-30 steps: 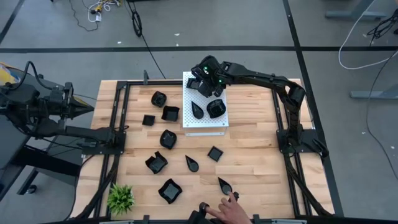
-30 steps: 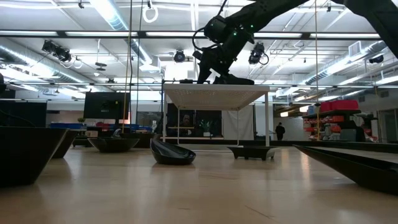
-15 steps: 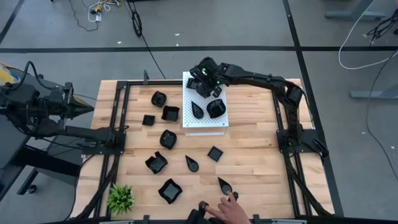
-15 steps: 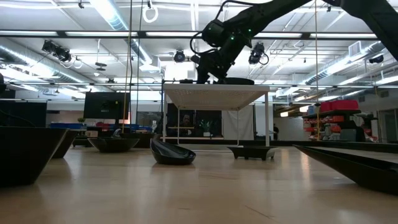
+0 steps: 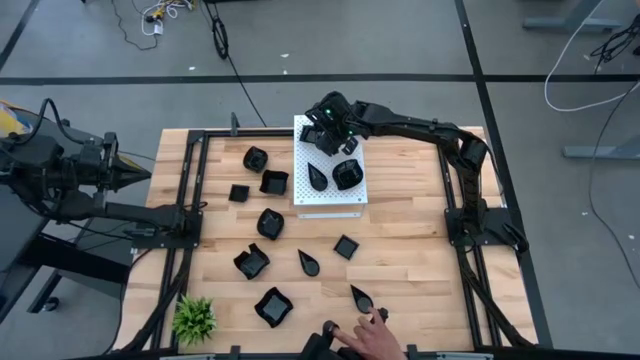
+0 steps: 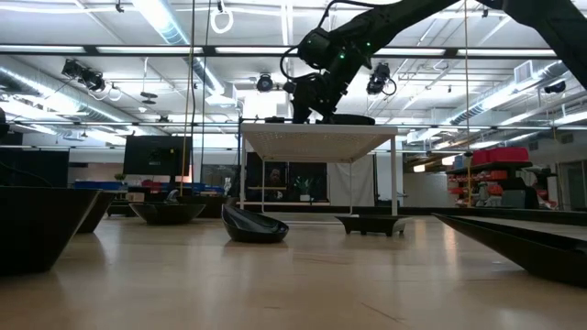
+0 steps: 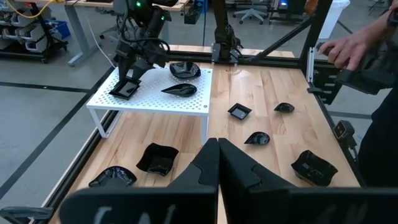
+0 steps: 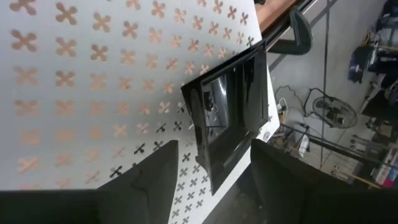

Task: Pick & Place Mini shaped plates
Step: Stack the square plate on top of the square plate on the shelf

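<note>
1. The right arm [image 5: 440,130] is seen stretched from its base at the right of the high view toward the upper centre, bent at the elbow near the table's right rail.
2. The right gripper [image 5: 322,128] is held over the far corner of the white perforated board [image 5: 340,200], at the upper centre of that view.
3. Its fingers [image 8: 155,180] are half open; in the right wrist view a square black plate [image 8: 233,106] is seen lying flat on the board just ahead of the gap, and no pinch on it is shown.
4. In the left wrist view the same square plate [image 7: 124,91] is found at the upper left, on the board's corner under the right gripper [image 7: 132,66].
5. Two more mini shaped plates are set on the board: a teardrop plate [image 5: 317,177] and a rounded plate [image 5: 346,174], side by side at the centre of the high view.
6. The other plates [image 5: 270,223] are scattered on the wooden table [image 5: 400,250] in the centre and lower half of the high view, some of them close together.
7. The left arm [image 5: 60,175] is parked at the left edge of the high view, off the table; the left gripper [image 5: 138,172] is pointed right, its fingers [image 7: 205,174] pressed together on nothing.
8. A person's hand [image 5: 368,338] is seen at the bottom edge of the high view, just beside a teardrop plate [image 5: 361,297].
9. A small green plant [image 5: 194,319] is placed at the lower left.
</note>
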Available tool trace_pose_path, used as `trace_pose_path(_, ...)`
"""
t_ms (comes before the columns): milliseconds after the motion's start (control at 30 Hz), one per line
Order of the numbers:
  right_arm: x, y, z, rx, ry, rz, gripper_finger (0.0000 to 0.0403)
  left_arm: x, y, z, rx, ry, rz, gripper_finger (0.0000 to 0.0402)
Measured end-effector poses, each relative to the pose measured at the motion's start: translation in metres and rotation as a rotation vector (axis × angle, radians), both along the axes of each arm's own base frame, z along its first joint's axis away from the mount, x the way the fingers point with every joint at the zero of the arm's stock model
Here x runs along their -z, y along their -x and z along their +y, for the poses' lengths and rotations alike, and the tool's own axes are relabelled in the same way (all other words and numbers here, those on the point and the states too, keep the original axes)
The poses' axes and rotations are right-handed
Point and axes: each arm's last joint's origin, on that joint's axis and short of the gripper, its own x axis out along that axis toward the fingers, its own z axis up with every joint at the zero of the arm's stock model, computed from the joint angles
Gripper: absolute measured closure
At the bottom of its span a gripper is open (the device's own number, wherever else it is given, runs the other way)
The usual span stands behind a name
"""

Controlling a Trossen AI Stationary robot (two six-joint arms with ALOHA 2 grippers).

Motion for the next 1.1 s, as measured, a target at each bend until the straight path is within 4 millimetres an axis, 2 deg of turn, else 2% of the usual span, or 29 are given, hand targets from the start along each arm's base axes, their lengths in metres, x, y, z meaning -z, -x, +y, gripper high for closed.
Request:
trace_pose_path(133,-0.0026,0.0014,0.0004,0.007,0.008,0.003,0.0214,0.0000,0.0002,0.0000,0.000,0.000,0.000,0.0399)
trace_pose_path(567,-0.0027,0.0007,0.0021,-0.001,-0.002,-0.001,0.0300,0.0000,0.0001,0.0000,0.000,0.000,0.000,0.0399)
trace_pose_path(1100,-0.0027,0.0008,0.0021,-0.001,-0.002,-0.001,0.0341,0.0000,0.0001,0.0000,0.000,0.000,0.000,0.0399)
